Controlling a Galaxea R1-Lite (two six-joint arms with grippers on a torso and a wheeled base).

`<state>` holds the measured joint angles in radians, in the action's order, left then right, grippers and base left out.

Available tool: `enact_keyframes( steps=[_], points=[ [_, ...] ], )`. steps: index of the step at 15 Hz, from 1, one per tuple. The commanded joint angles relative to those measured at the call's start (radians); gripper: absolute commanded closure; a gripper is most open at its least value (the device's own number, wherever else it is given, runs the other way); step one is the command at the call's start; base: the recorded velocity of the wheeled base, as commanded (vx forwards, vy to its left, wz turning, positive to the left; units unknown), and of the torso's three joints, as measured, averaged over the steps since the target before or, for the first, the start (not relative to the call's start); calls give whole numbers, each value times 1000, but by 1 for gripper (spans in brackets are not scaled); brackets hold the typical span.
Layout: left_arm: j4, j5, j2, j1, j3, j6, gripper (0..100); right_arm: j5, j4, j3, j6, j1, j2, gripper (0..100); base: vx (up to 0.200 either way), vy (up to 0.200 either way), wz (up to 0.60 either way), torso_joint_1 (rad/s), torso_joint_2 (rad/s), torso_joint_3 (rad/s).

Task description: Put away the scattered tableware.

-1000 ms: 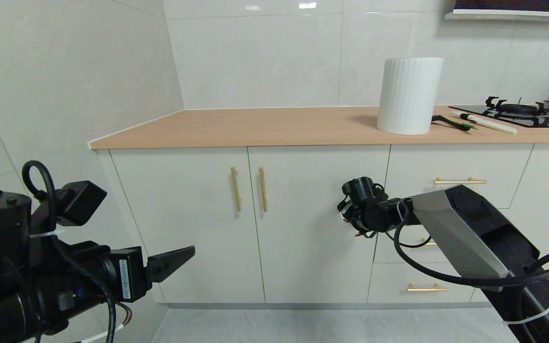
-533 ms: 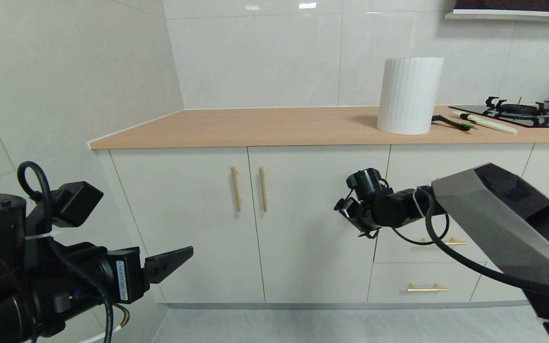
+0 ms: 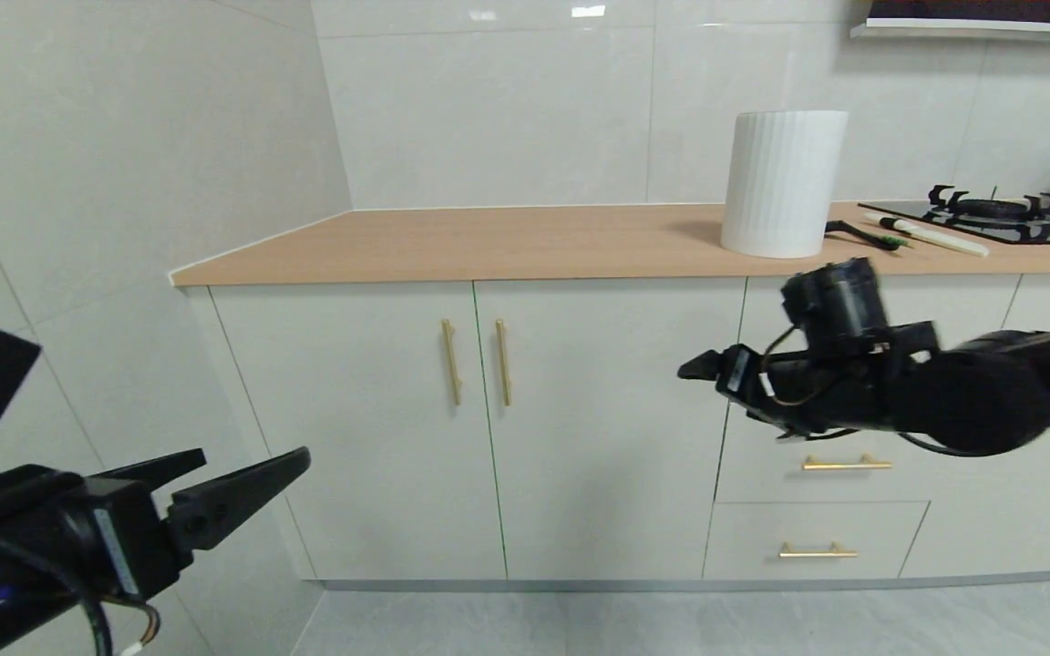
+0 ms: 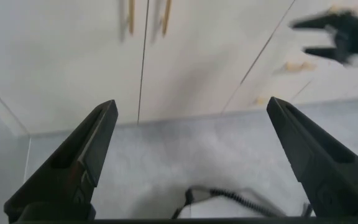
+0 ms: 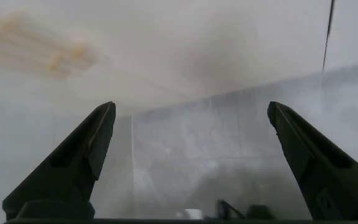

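Cream-coloured long utensil (image 3: 931, 238) and dark-handled utensil with a green tip (image 3: 864, 236) lie on the wooden countertop (image 3: 488, 244), just right of the white ribbed cylindrical holder (image 3: 785, 182), beside the black gas hob (image 3: 999, 219). Right gripper (image 3: 703, 366) hangs before the pale cabinet drawers (image 3: 935, 310), below counter level, fingers spread wide, empty (wrist view confirms). Left gripper (image 3: 247, 460) sits low, near the pale cabinet doors (image 3: 352, 410), fingers also wide, holding nothing.
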<state>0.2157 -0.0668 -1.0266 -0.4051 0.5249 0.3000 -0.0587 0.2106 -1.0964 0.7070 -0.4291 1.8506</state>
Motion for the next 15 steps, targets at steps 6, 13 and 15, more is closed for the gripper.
enact_keyframes(
  steps=[6, 13, 15],
  points=[
    [-95, -24, 514, 106, -258, -183, 0, -112, 76, 806, -327, 142, -1182, 0, 0, 0, 0, 0, 0, 0],
    [-371, -59, 919, 273, -221, -202, 0, -124, -221, 836, -563, 294, -1728, 0, 0, 0, 0, 0, 0, 0],
    [-389, -116, 931, 292, -221, -220, 0, -125, -231, 831, -590, 326, -1740, 0, 0, 0, 0, 0, 0, 0]
  ],
)
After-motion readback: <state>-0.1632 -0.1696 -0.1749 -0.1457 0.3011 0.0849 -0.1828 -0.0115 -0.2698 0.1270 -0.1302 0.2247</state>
